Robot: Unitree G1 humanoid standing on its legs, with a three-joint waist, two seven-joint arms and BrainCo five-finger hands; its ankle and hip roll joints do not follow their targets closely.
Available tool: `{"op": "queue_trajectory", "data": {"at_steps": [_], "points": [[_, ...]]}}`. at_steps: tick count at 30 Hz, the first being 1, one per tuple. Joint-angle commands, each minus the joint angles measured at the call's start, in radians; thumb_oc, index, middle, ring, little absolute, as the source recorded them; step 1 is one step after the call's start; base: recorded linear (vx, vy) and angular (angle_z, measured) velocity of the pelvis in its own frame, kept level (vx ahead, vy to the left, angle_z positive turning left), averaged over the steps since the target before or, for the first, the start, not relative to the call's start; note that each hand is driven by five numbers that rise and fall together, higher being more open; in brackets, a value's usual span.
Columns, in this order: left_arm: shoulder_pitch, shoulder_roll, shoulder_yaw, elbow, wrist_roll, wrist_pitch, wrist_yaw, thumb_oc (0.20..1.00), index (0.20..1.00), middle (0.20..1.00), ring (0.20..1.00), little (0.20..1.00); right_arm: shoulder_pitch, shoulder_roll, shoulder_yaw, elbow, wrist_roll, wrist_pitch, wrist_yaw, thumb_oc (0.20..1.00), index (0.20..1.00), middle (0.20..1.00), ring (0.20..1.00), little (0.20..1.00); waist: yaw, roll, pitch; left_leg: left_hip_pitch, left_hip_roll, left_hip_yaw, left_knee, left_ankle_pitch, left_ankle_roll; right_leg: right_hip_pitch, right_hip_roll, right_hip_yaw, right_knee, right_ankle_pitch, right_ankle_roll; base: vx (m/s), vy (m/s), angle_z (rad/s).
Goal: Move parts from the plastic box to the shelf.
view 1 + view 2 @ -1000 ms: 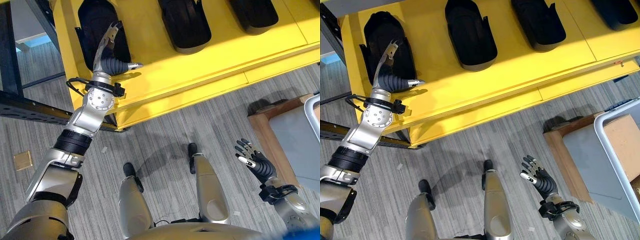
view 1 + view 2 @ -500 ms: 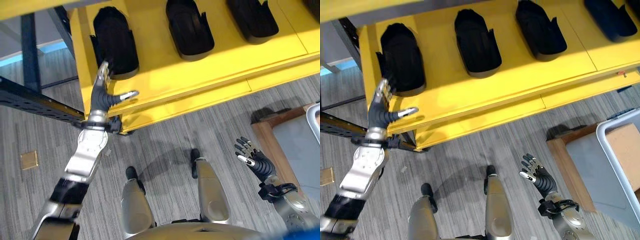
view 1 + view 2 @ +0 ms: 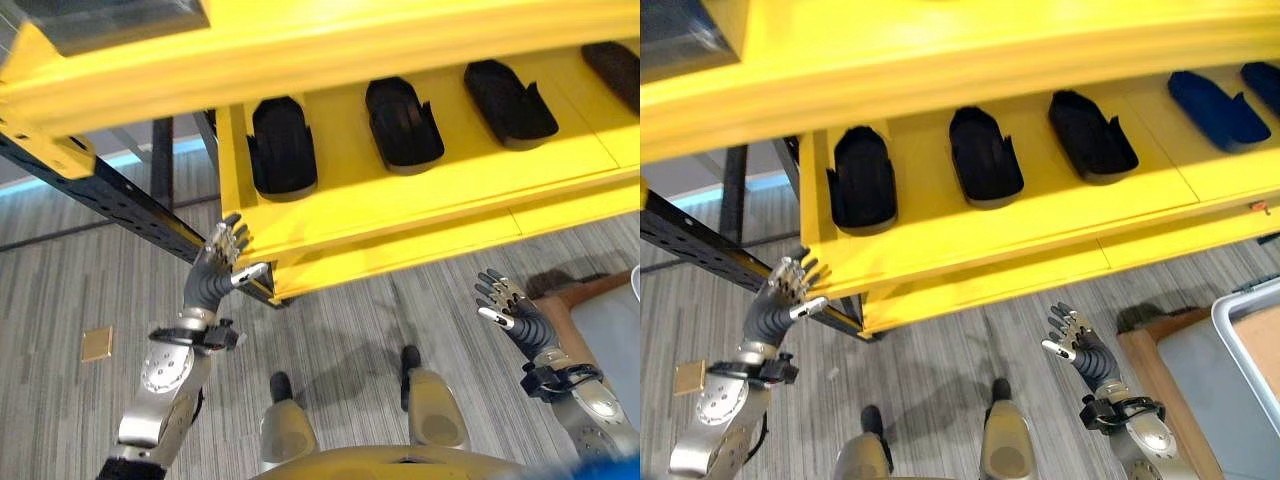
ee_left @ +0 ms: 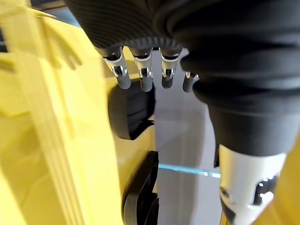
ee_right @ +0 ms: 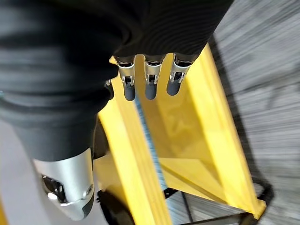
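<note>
Watch your left hand (image 3: pixel 215 275): it is hovering just off the front corner of the yellow shelf (image 3: pixel 400 215), beside the black perforated beam (image 3: pixel 120 195), and lifting it carelessly could be knocking the fingertips against either edge. The five dark parts (image 3: pixel 862 180) on the shelf are lying in a row beyond those fingers, the nearest one just past the fingertips in the left wrist view, so a forward sweep could be shoving it out of line. Your second risk is turning toward the grey plastic box (image 3: pixel 1250 345) with both arms raised; the right hand (image 3: pixel 1080 345) is hanging close to the wooden stand (image 3: pixel 1160 385) under that box, and a quick swing could be clipping it.

Both hands are empty. The left fingers are standing straight and spread, thumb out to the side, palm facing the shelf. The right fingers are likewise relaxed and extended, pointing up toward the shelf's lower edge, touching nothing. I cannot tell what is lying inside the box.
</note>
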Motion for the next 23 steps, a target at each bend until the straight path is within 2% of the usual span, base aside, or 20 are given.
{"op": "queue_trajectory", "data": {"at_steps": [1, 5, 6, 9, 14, 23], "points": [[0.032, 0.045, 0.032, 0.008, -0.029, 0.002, -0.070, 1.000, 1.000, 1.000, 1.000, 1.000, 0.009, 0.033, -0.034, -0.026, -0.031, -0.013, 0.025, 1.000, 1.000, 1.000, 1.000, 1.000, -0.001, -0.039, -0.050, -0.019, -0.033, -0.032, -0.053, 0.103, 0.061, 0.064, 0.002, -0.045, -0.060, 0.039, 0.032, 0.04, 0.050, 0.18], [0.095, 0.019, 0.053, 0.046, -0.051, 0.021, -0.090, 1.000, 1.000, 1.000, 1.000, 1.000, 0.014, 0.044, -0.037, -0.017, -0.035, 0.001, 0.032, 1.000, 1.000, 1.000, 1.000, 1.000, 0.004, -0.037, -0.101, 0.026, -0.048, -0.023, -0.109, 0.115, 0.063, 0.118, -0.003, -0.056, -0.138, 0.063, 0.042, 0.03, 0.064, 0.11], [0.123, -0.002, 0.066, 0.066, -0.041, 0.028, -0.091, 1.000, 1.000, 1.000, 1.000, 1.000, 0.010, 0.057, -0.035, -0.010, -0.039, 0.007, 0.031, 1.000, 1.000, 1.000, 1.000, 1.000, 0.009, -0.038, -0.132, 0.047, -0.056, -0.018, -0.129, 0.115, 0.065, 0.139, -0.010, -0.059, -0.171, 0.077, 0.047, 0.00, 0.071, 0.08], [0.135, -0.047, 0.057, 0.112, -0.072, 0.049, -0.085, 1.000, 1.000, 1.000, 1.000, 1.000, 0.007, 0.085, -0.026, -0.007, -0.020, 0.019, 0.021, 1.000, 1.000, 1.000, 1.000, 1.000, 0.014, -0.040, -0.165, 0.070, -0.068, -0.013, -0.151, 0.113, 0.069, 0.161, -0.019, -0.055, -0.205, 0.092, 0.054, -0.01, 0.067, -0.04], [0.139, -0.084, 0.060, 0.129, -0.031, 0.052, -0.063, 1.000, 1.000, 1.000, 1.000, 1.000, 0.018, 0.122, -0.019, -0.009, 0.006, 0.037, 0.009, 1.000, 1.000, 1.000, 1.000, 1.000, 0.017, -0.051, -0.187, 0.102, -0.082, -0.003, -0.155, 0.099, 0.080, 0.188, -0.032, -0.044, -0.213, 0.095, 0.063, -0.01, 0.041, -0.04], [0.132, -0.099, 0.038, 0.151, -0.011, 0.067, -0.053, 1.000, 1.000, 1.000, 1.000, 1.000, 0.041, 0.156, 0.004, -0.015, 0.030, 0.057, 0.003, 1.000, 1.000, 1.000, 1.000, 1.000, 0.015, -0.061, -0.205, 0.142, -0.095, 0.007, -0.168, 0.089, 0.089, 0.220, -0.038, -0.030, -0.233, 0.101, 0.068, 0.00, 0.006, -0.07]]}}
